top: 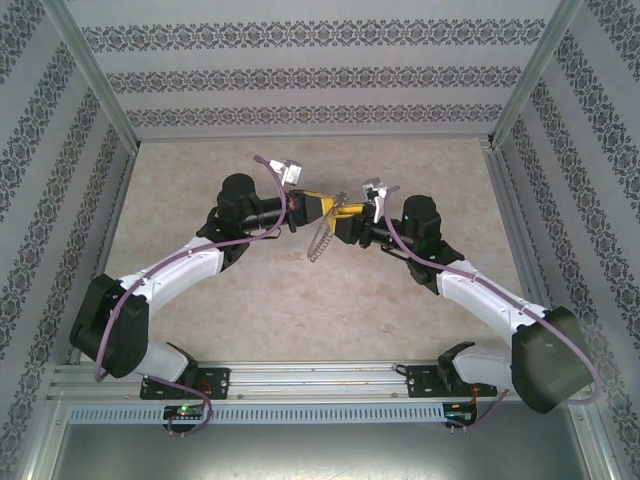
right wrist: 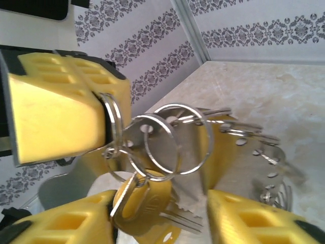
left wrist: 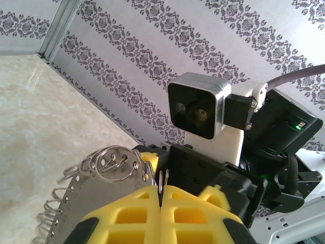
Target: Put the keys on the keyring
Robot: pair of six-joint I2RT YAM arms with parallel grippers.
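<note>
Both arms meet above the middle of the table. My left gripper is shut, its yellow pads pinching a thin wire loop of the keyring, a broad grey metal plate with separate wire rings through holes along its edge. The rest of the keyring dangles below. In the right wrist view the keyring hangs from the left gripper's pads. The keys, brass-headed with silver blades, hang from a small ring on it. They sit between the fingers of my open right gripper, against its left finger.
Patterned walls close in the beige table at the back and both sides. A metal rail runs along the near edge. The right arm's wrist camera sits very close in front of the left gripper.
</note>
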